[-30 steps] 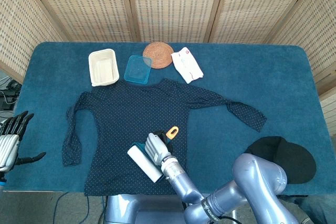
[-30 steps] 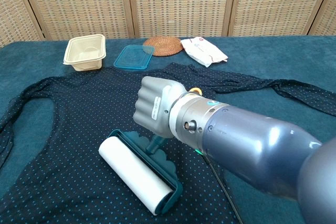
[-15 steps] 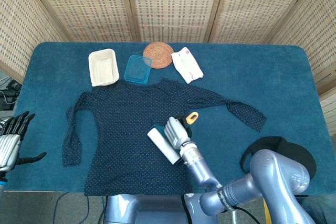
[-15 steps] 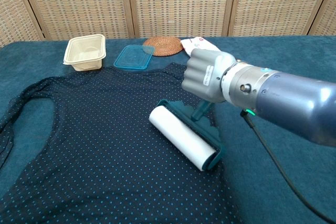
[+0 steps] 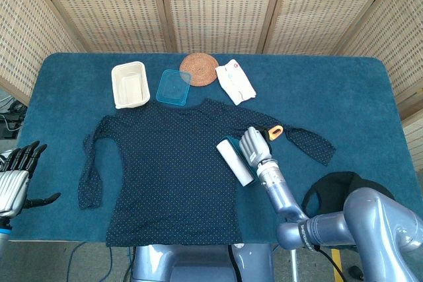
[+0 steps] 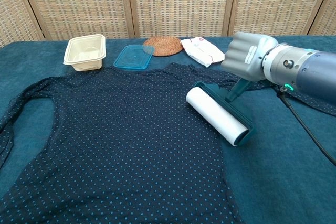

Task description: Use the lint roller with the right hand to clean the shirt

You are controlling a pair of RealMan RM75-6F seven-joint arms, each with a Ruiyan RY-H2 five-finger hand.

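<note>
Left hand (image 5: 14,179) hangs off the desk (image 5: 370,90) edge at 9 o'clock, fingers apart, nothing in it. Shirt (image 5: 168,166) lies flat mid-desk, dark with small dots, sleeves spread toward 9 and 3 o'clock; thin soft fabric, likely to drag and bunch under a sticky roll, so strokes probably need light pressure and one direction, hem to collar or back. Lint roller (image 6: 218,115) sits at the shirt's right edge, about 3 o'clock of the torso, white roll touching the cloth, teal frame behind it; looks light and rigid, plastic, and the paper roll is tacky, so the handle is the place to hold it, not the roll. Right hand (image 6: 248,56) is wrapped around that handle in a closed fist, orange handle tip poking out past the hand in the head view. A full wrap looks right, since a tacky roll may tug back against the cloth. Roll axis runs roughly 11 to 5 o'clock. Beige tray (image 5: 129,84), blue lid (image 5: 173,86), woven coaster (image 5: 199,69), white packet (image 5: 235,81) line 12 o'clock; black cap (image 5: 360,193) at 4 o'clock.
</note>
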